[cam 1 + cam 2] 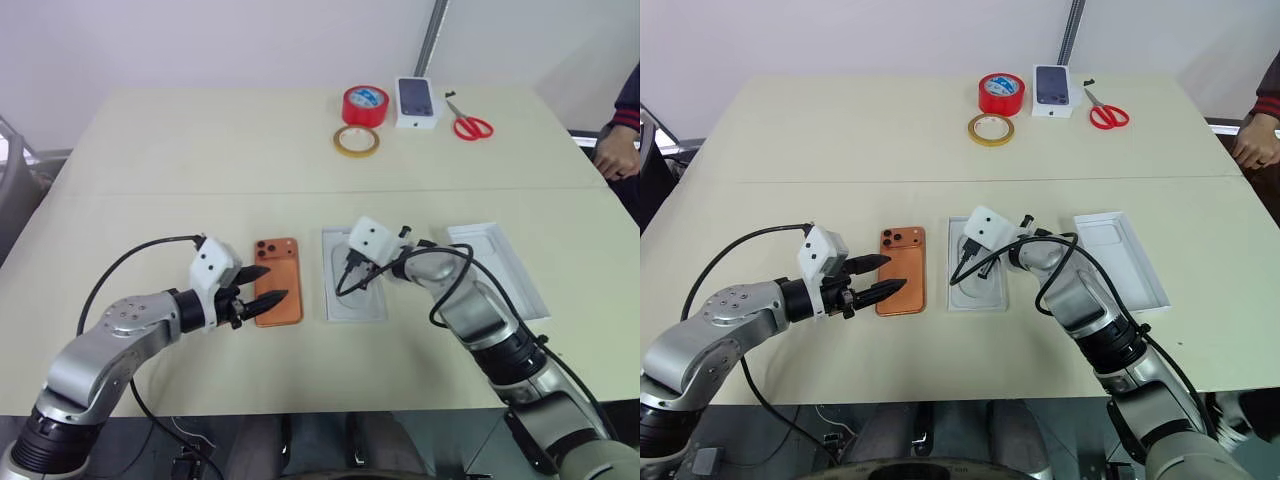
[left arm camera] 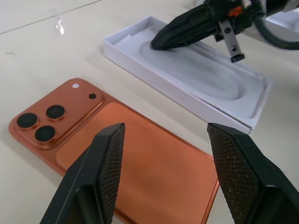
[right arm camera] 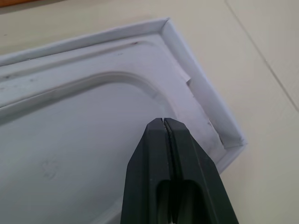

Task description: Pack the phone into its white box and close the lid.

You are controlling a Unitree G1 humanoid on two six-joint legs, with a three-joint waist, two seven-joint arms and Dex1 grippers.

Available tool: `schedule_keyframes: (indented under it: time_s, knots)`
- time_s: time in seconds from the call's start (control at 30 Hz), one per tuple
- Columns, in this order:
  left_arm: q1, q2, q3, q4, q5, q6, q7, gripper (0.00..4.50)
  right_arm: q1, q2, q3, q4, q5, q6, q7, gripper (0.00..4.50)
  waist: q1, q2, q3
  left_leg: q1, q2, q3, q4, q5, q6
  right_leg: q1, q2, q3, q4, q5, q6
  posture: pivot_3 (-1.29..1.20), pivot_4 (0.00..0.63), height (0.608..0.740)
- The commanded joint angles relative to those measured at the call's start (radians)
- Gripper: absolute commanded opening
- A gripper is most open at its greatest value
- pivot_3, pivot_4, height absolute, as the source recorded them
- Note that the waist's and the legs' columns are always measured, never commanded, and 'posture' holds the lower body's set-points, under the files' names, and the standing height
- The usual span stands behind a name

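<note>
The phone (image 1: 277, 281) lies flat on the pale surface (image 1: 200, 150), orange back up, with its camera bump at the far left corner. The left gripper (image 1: 262, 284) hovers at the phone's near left side, its two black fingers (image 2: 100, 172) spread apart with nothing between them; from the left wrist view they straddle the near end of the phone without clearly touching it.

Just right of the phone sits its white box (image 1: 352, 275), a shallow tray with a white moulded insert (image 2: 205, 77) inside, an oval recess pressed into it. The right gripper (image 3: 163, 122) is pressed fully together, empty, and its tip points down into the tray near the far end of the recess. Whether it actually touches the insert I cannot tell.

Right again, a little apart from the box, the lid (image 1: 497, 265) lies open side up, plain white inside with a phone-shaped outline.

Along the far edge of the surface stand a red roll of tape (image 1: 365, 105), a flat yellowish tape ring (image 1: 356, 140) just near of it, a small white box picturing a dark phone (image 1: 417, 101), and red-handled scissors (image 1: 468, 122). A person's hand (image 1: 612, 156) and dark sleeve rest at the far right edge.
</note>
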Motion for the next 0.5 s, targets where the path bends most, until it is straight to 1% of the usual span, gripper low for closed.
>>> schedule_keyframes:
  time_s: [0.03, 0.27, 0.43, 0.5]
  knots:
    - [0.002, -0.009, 0.032, -0.042, 0.002, 0.002, 0.003, 2.92, -0.016, 0.011, -0.027, -0.002, -0.017, -0.034, -0.031, 0.02, 0.0, 0.0, 0.0, 0.0, 0.0, 0.0, 0.0, 0.0, 0.0, 0.0, 0.0, 0.0, 0.0, 0.0, 0.0, 0.0, 0.15, 0.725]
    - [0.01, -0.027, 0.051, -0.045, 0.001, 0.02, 0.023, 2.92, -0.002, -0.001, -0.038, -0.072, 0.014, -0.073, 0.005, 0.02, 0.0, 0.0, 0.0, 0.0, 0.0, 0.0, 0.001, 0.0, 0.0, 0.0, 0.0, 0.0, 0.002, 0.0, 0.0, 0.0, 0.15, 0.725]
    - [0.014, -0.033, 0.157, -0.013, -0.053, 0.121, 0.089, 2.92, -0.013, -0.011, -0.055, -0.194, 0.093, -0.031, 0.107, 0.02, 0.0, 0.0, 0.0, 0.0, 0.0, 0.0, 0.001, 0.0, 0.0, 0.0, 0.001, 0.0, 0.003, 0.0, 0.0, 0.0, 0.15, 0.725]
    - [0.002, -0.043, 0.217, 0.01, -0.096, 0.173, 0.119, 3.51, -0.028, -0.007, -0.026, -0.211, 0.101, -0.018, 0.139, 0.0, 0.0, 0.0, 0.0, 0.0, 0.0, -0.001, 0.001, 0.0, 0.0, 0.0, 0.001, 0.0, 0.003, 0.0, 0.0, 0.0, 0.15, 0.725]
